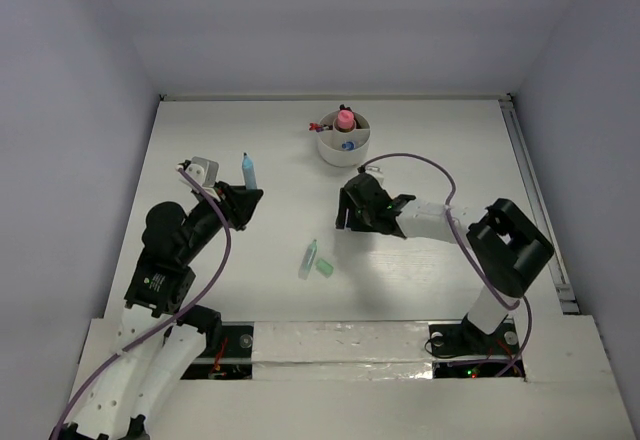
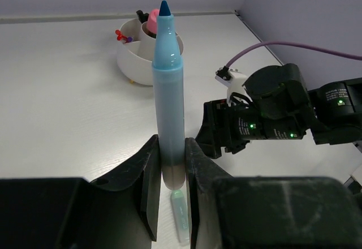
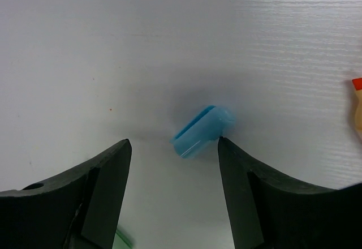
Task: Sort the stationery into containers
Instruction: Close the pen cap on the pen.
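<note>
My left gripper (image 1: 243, 196) is shut on a light-blue marker (image 1: 248, 172), holding it upright by its lower end, dark-blue tip up; in the left wrist view the marker (image 2: 168, 90) stands between the fingers (image 2: 148, 175). The white divided cup (image 1: 343, 140) stands at the back middle with a pink piece and small items inside; it also shows in the left wrist view (image 2: 136, 59). My right gripper (image 3: 174, 141) is open, low over the table, with a blue cap (image 3: 202, 131) lying just ahead between its fingertips. In the top view the right gripper (image 1: 347, 216) hides the cap.
Two pale green pieces (image 1: 308, 258) (image 1: 324, 266) lie side by side on the table between the arms; one shows under my left fingers (image 2: 180, 212). An orange-tipped item (image 3: 357, 104) sits at the right edge of the right wrist view. Walls enclose the table.
</note>
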{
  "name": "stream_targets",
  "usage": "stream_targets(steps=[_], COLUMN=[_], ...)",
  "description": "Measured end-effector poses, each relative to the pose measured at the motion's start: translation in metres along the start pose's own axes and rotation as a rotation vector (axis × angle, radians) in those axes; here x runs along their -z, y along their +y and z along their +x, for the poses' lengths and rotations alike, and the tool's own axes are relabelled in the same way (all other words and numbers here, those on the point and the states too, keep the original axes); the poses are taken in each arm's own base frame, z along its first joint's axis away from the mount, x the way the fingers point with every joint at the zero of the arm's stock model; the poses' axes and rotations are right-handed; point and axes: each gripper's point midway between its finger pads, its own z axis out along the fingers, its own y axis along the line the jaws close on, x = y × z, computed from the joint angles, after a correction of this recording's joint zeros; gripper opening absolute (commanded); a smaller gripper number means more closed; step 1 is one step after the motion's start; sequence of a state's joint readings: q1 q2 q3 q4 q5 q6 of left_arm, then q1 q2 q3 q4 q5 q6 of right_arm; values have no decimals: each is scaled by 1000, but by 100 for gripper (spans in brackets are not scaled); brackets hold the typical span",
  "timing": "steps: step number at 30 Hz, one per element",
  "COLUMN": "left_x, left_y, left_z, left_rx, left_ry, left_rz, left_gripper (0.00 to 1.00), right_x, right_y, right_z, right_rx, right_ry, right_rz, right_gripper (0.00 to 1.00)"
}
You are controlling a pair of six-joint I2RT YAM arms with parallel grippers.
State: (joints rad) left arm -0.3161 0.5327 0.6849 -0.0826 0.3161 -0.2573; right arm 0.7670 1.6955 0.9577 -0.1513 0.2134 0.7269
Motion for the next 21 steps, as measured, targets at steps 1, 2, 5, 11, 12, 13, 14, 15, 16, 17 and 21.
stream_targets(steps=[1, 2, 5, 11, 12, 13, 14, 15, 16, 17, 21], left_x=[0, 0, 0, 0, 0, 0, 0, 0, 0, 0, 0], left_y=[0, 0, -1, 0, 0, 0, 0, 1, 1, 1, 1], left_z=[1, 1, 3, 4, 4, 4, 4, 4, 4, 4, 4], left_rx=[-1, -1, -3, -3, -3, -3, -3, -3, -3, -4, -7], left_ry=[2, 5, 13, 15, 15, 15, 14, 14, 15, 15, 15], left_rz=[0, 1, 1, -3, -3, -4, -5, -5, -6, -5, -6], left_gripper=[0, 0, 0, 0, 0, 0, 0, 0, 0, 0, 0], right_x=[-3, -5, -10, -21, -22, -23, -24, -26, -27, -28, -29], right_y=[0, 0, 1, 5, 5, 5, 5, 5, 5, 5, 2], right_z=[1, 2, 0, -9, -10, -10, -12, -13, -14, -15, -17], right_rx=[1, 3, 9, 67, 81, 96, 113, 133, 153, 169, 236], right_ry=[4, 8, 11, 16, 19, 24, 28, 34, 40, 45, 70], right_rz=[3, 8, 15, 49, 55, 62, 67, 74, 81, 89, 121], right_gripper=[67, 66, 61, 58, 62, 63, 64, 64, 64, 63, 58])
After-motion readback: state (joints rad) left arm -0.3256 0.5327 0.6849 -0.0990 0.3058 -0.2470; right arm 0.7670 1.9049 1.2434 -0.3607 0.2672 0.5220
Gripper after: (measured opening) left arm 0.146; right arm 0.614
